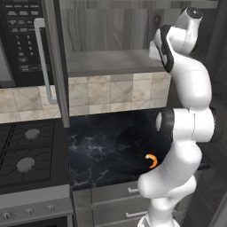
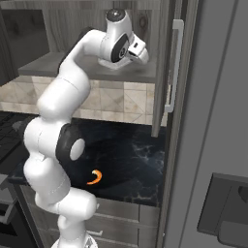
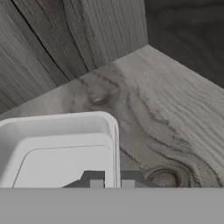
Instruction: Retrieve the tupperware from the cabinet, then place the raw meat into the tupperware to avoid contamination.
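Inside the open cabinet (image 1: 111,31), on its shelf, the gripper (image 3: 112,183) is clenched on the tupperware (image 3: 57,148) wall. A thin rim hold could slip or snag the shelf edge coming out. Raw meat (image 1: 152,160) waits on the surface (image 1: 102,150) below.

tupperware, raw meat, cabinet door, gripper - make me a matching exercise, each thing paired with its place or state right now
Things:
1. tupperware
2. raw meat
3. cabinet door
4. gripper

Places or states:
A. swung open, its silver bar handle showing
B. lying on the dark marbled counter
C. shut on a rim, inside the cabinet
D. resting on the wood-grain cabinet shelf

Pairs: 1-D, 2-B, 3-A, 4-C
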You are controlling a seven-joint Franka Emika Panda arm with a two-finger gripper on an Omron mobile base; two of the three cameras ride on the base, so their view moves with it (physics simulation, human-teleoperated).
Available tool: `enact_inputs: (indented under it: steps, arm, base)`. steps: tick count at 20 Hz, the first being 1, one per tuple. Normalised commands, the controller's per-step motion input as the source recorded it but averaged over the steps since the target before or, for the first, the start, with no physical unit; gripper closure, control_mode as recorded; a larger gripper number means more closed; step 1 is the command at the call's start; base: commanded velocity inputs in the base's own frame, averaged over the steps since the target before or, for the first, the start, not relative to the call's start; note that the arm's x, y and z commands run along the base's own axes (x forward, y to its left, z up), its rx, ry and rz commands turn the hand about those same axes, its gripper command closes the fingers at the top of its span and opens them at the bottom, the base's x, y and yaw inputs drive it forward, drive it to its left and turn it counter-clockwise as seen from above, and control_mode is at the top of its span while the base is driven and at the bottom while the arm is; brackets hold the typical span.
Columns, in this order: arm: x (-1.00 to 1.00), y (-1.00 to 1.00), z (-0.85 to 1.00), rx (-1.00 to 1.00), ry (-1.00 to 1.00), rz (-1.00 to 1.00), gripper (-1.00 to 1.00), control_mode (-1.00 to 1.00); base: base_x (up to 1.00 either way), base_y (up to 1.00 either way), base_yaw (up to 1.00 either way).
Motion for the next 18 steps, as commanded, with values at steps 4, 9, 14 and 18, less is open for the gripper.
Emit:
enact_inputs:
  steps: [4, 9, 14, 18]
  arm:
    - [-0.63, 0.40, -0.01, -0.03, -0.03, 0.02, 1.00, -1.00]
    - [-0.75, 0.34, -0.11, -0.03, -0.01, 0.05, 1.00, -1.00]
    - [-0.76, 0.34, -0.20, -0.04, 0.00, 0.06, 1.00, -1.00]
    - [-0.73, 0.34, -0.27, -0.03, 0.00, 0.07, 1.00, -1.00]
  base:
    - [0.00, 0.00, 0.00]
    - [0.00, 0.00, 0.00]
    - [0.00, 0.00, 0.00]
    - [0.00, 0.00, 0.00]
